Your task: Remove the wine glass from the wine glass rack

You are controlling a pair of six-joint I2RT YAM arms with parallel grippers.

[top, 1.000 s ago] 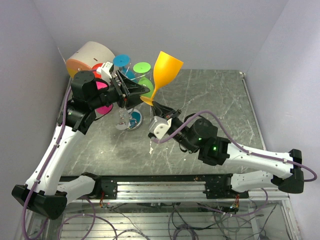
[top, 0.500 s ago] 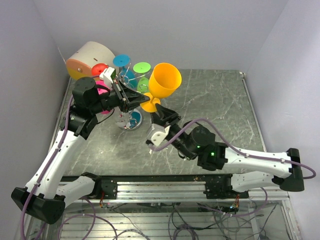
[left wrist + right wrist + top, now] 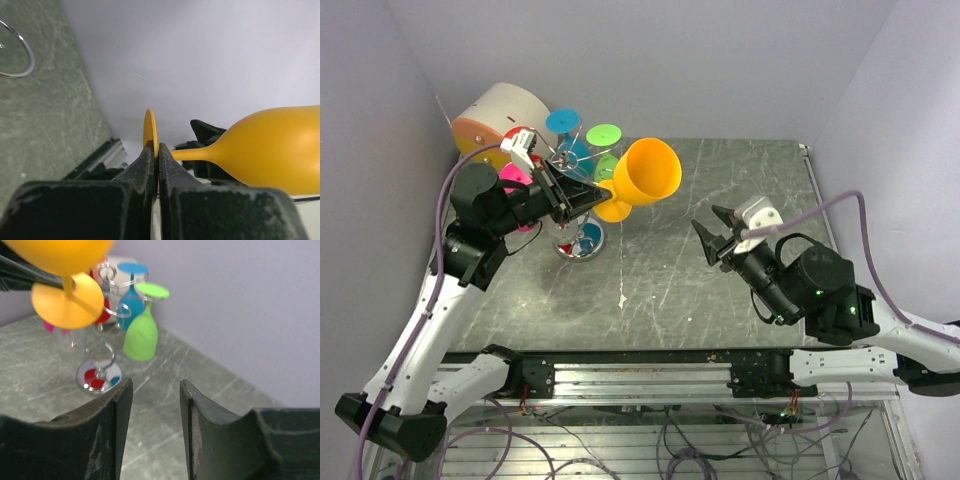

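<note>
The orange wine glass (image 3: 645, 175) hangs tilted in the air beside the wire wine glass rack (image 3: 578, 240), bowl toward the right. My left gripper (image 3: 588, 197) is shut on the glass's flat foot; in the left wrist view the foot (image 3: 150, 130) is pinched edge-on between the fingers, stem and bowl (image 3: 280, 150) off to the right. My right gripper (image 3: 715, 235) stands open and empty over the table, well to the right of the glass. In the right wrist view the orange glass (image 3: 67, 300) is up left, and the rack's chrome base (image 3: 98, 375) below it.
A green glass (image 3: 142, 332), a blue glass (image 3: 131, 300) and a pink glass (image 3: 520, 180) hang on the rack. A big beige drum (image 3: 500, 115) stands behind it at the back left corner. Walls close the left, back and right sides.
My left gripper has shut on the orange glass's foot. My right gripper has let the glass go, opened, and drawn back to the right. The glass has turned a little and is still tilted.
</note>
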